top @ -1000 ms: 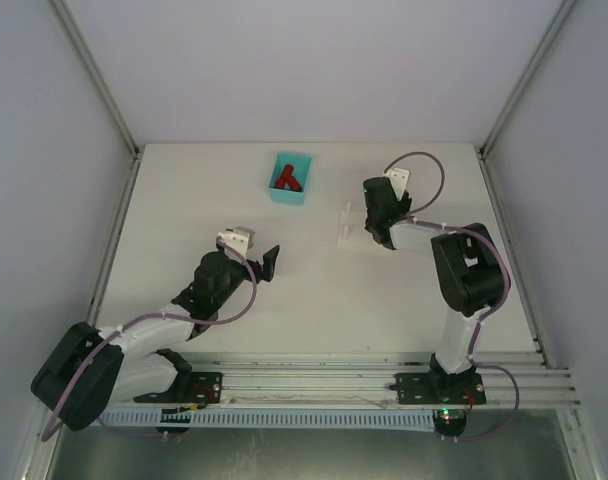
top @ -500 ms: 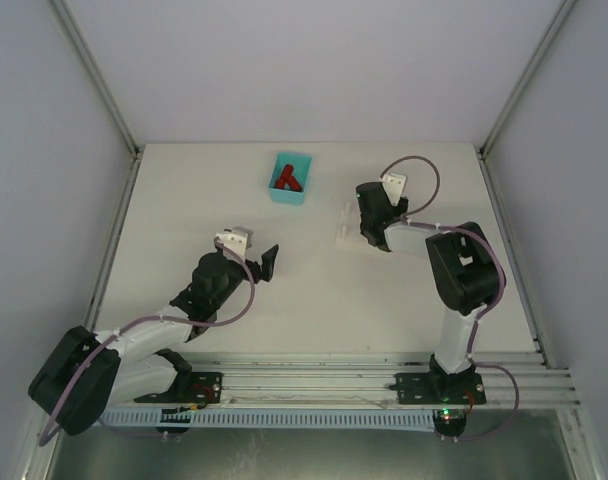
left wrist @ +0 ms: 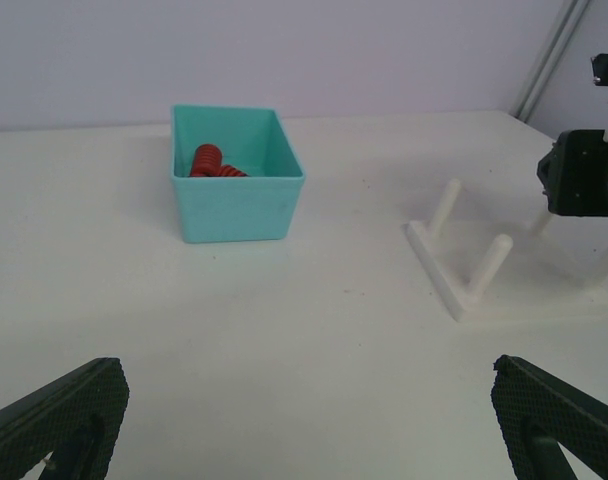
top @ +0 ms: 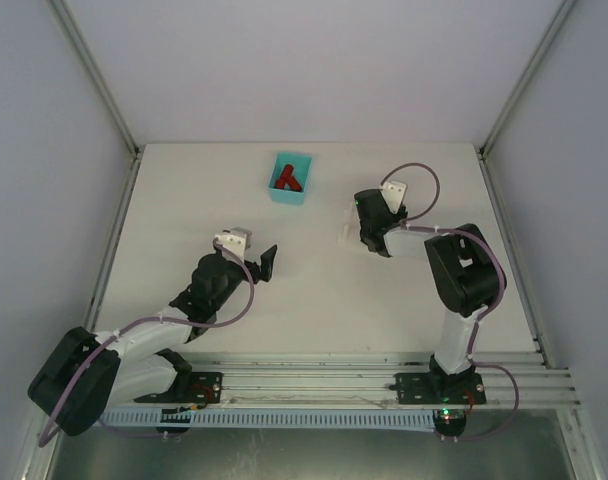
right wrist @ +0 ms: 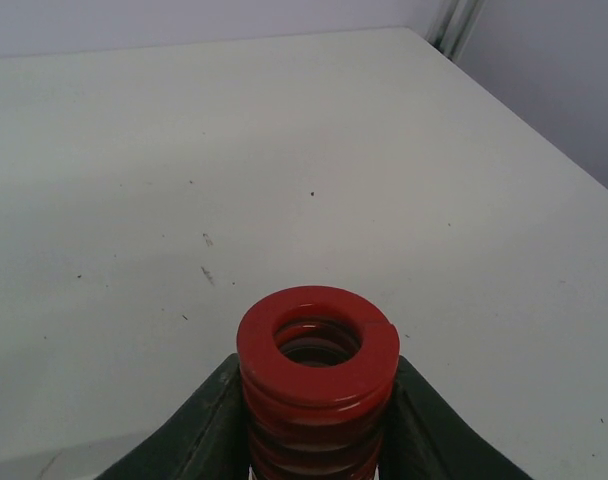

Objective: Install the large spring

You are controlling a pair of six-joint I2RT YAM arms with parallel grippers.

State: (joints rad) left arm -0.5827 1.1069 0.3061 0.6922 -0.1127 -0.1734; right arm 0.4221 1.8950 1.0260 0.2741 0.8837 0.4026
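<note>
The large spring (right wrist: 317, 372) sits bottom centre of your right wrist view, upright, its open end toward the camera, and the right gripper (right wrist: 317, 410) is clamped on its coils from both sides. In the top view, that gripper is right of centre at the white peg stand (top: 346, 228). Your left gripper (left wrist: 304, 425) hangs wide open, with the teal bin (left wrist: 239, 210) upper left of its view.

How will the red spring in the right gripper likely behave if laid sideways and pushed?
The red spring is round, so it would probably roll. Thick, close coils suggest it is stiff and heavy for its size. Its smooth curved sides might slip in the jaws.
</note>
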